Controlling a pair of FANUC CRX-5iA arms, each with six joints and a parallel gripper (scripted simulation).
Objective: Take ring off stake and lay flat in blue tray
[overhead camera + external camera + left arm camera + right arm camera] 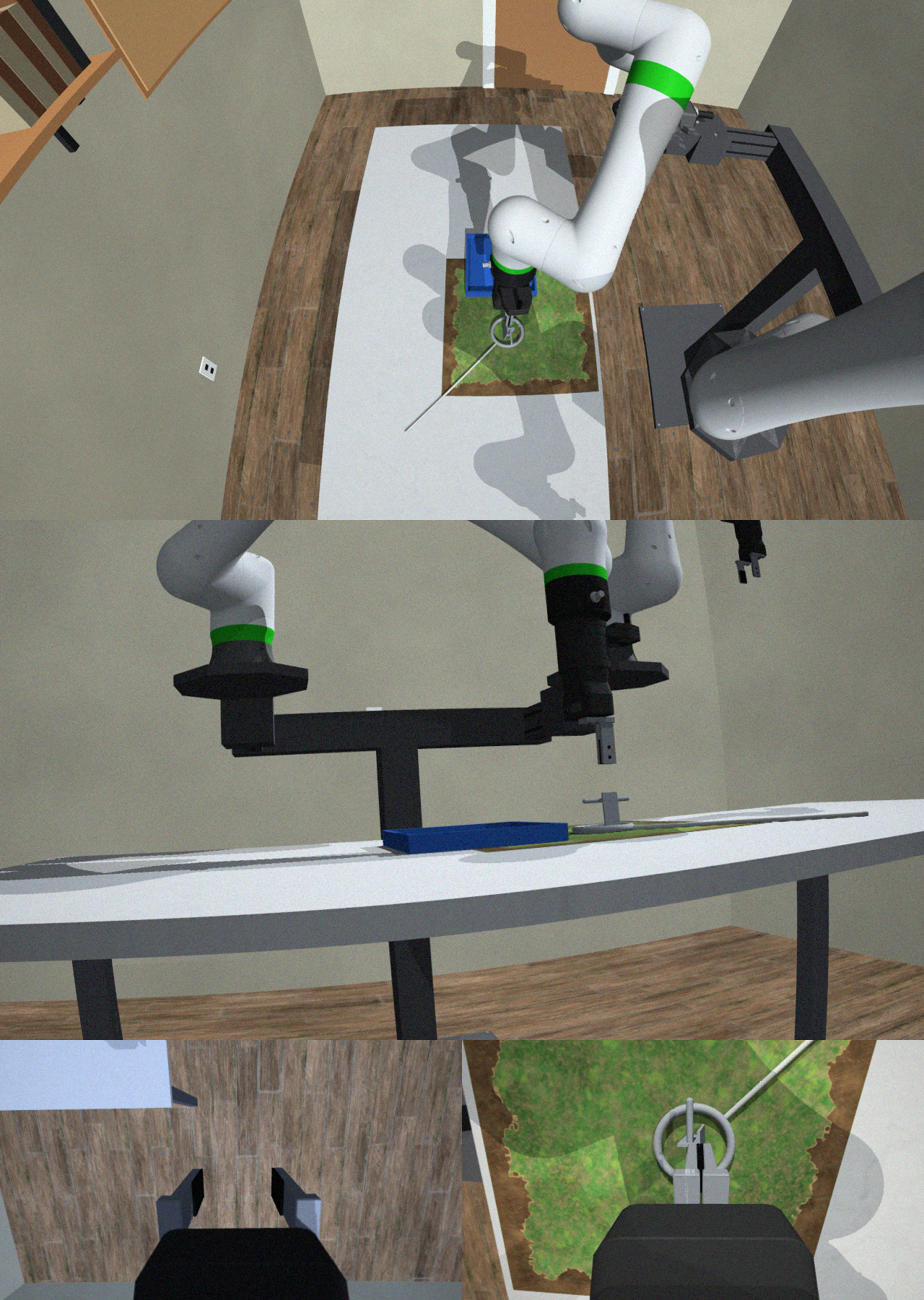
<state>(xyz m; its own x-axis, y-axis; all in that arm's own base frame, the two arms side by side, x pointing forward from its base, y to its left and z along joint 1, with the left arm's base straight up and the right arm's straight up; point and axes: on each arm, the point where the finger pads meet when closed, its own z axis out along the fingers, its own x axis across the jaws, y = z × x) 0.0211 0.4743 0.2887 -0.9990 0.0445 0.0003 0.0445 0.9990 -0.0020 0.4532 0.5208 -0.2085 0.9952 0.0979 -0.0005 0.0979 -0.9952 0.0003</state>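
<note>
The grey ring [492, 333] [586, 829] [657, 1137] lies flat on the green mat around the foot of the grey stake. The stake [610, 809] [702, 1133] stands upright with a thin crossbar [587, 800] [689, 1117] near its top. My right gripper [508, 318] [606, 763] [699, 1158] is shut with nothing in it, above the stake and ring, touching neither. The blue tray [469, 284] [474, 838] sits beside the ring, partly hidden by my right arm in the top view. My left gripper [748, 578] [237, 1182] is open and empty, high past the table's end.
A long thin rod [445, 390] [775, 817] [761, 1085] runs from the ring across the mat [561, 388] [538, 1202] and onto the white table [388, 465] [258, 898]. The tray overlaps the mat's edge.
</note>
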